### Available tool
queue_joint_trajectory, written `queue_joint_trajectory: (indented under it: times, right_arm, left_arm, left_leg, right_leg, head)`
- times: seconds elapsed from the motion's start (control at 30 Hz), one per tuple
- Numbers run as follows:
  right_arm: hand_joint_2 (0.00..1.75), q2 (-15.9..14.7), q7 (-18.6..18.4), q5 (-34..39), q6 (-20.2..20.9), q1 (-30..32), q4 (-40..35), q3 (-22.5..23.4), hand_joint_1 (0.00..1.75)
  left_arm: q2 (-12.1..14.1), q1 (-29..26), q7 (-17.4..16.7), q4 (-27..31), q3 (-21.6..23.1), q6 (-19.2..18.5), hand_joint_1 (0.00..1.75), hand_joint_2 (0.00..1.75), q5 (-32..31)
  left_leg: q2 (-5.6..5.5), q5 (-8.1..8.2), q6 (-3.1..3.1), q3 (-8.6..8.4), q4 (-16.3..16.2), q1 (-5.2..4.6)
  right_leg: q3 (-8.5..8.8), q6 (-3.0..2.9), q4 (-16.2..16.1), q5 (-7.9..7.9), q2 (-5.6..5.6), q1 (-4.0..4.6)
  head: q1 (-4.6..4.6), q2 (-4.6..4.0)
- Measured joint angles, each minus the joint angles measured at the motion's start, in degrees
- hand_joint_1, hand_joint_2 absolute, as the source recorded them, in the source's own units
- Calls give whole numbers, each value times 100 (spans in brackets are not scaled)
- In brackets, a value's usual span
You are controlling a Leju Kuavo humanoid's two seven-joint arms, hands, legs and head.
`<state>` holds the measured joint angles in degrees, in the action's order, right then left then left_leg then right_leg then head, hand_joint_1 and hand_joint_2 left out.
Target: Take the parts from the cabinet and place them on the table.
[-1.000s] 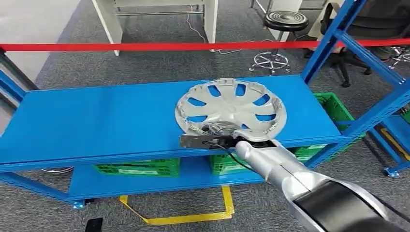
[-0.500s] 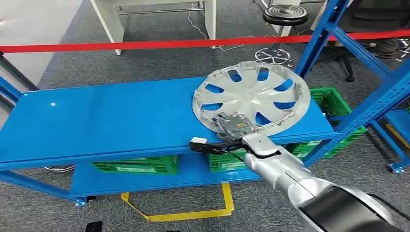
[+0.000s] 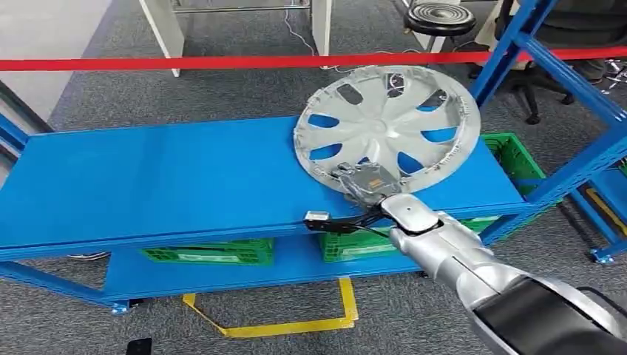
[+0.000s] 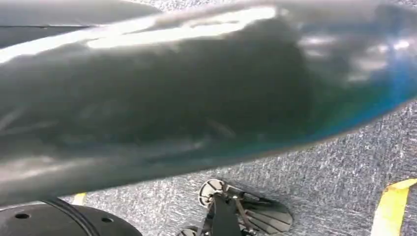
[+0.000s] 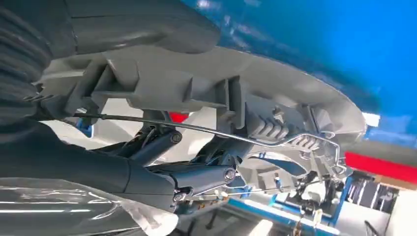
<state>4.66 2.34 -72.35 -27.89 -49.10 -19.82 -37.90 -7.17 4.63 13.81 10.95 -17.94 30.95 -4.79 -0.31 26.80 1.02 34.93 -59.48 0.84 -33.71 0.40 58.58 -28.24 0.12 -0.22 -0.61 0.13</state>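
A silver wheel cover (image 3: 387, 127) with oval cut-outs is held tilted above the right part of a blue metal shelf (image 3: 163, 181), its far rim raised and its near rim low, close over the shelf top. The robot's right hand (image 3: 367, 182) grips the cover at its near edge, reaching in from the lower right on a silver arm (image 3: 451, 259). A black cable (image 3: 347, 222) runs from the wrist to a small connector that hangs beside the shelf's front edge.

In the right wrist view, the underside of the wheel cover (image 5: 236, 103) fills the upper half, with grey moulded clips and a thin wire ring running along its rim. The right hand (image 5: 147, 162) is clamped on that rim: the thick grey thumb lies over one face, and the dark fingers (image 5: 201, 177) press up against the other, so the fingers are pinching the cover's edge.

The left wrist view looks down at grey carpet (image 4: 334, 177) with a strip of yellow tape (image 4: 391, 206); a large blurred dark shape crosses most of it, and I cannot tell whether the left hand's fingers are spread or pressed together.

Below the shelf top, green plastic crates (image 3: 211, 254) sit on the lower level, and another green crate (image 3: 510, 159) stands past the right end. A red barrier tape (image 3: 185, 62) stretches across the scene behind the shelf. Beyond it are a black round stool (image 3: 441, 16) and the legs of a white desk (image 3: 166, 29). Yellow tape (image 3: 281, 327) marks a square outline on the carpet in front of the shelf.
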Motion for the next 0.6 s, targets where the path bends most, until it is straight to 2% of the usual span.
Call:
queue_joint_trajectory:
  times: [0.13,0.17,0.33,0.6]
  right_arm:
    - [175,-33,39,-17,-146,1,-85,-24,175]
    - [175,-42,44,-20,-177,2,-107,-31,175]
    - [175,-124,98,-48,-384,23,-236,-42,175]
    - [175,-188,151,-70,-439,24,-354,-39,175]
  left_arm:
    - [0,1,59,0,-39,11,0,0,-9]
    - [0,-3,138,0,-44,44,0,175,-24]
    - [0,-4,488,2,-81,188,0,175,-37]
    - [-7,-1,509,0,-98,197,0,175,-63]
  left_leg:
    - [0,1,-3,-1,-1,-6]
    - [0,1,-3,-1,0,-4]
    - [1,-3,-3,-4,8,6]
    - [1,-3,-2,-4,14,10]
  right_leg:
    - [-1,31,-1,-2,-1,-2]
    - [-3,31,-1,-2,-1,-2]
    - [-7,31,1,-2,2,4]
    - [-11,30,3,-4,3,9]
  head:
    - [-2,0]
    - [-4,-2]
    - [-4,-2]
    - [-4,0]
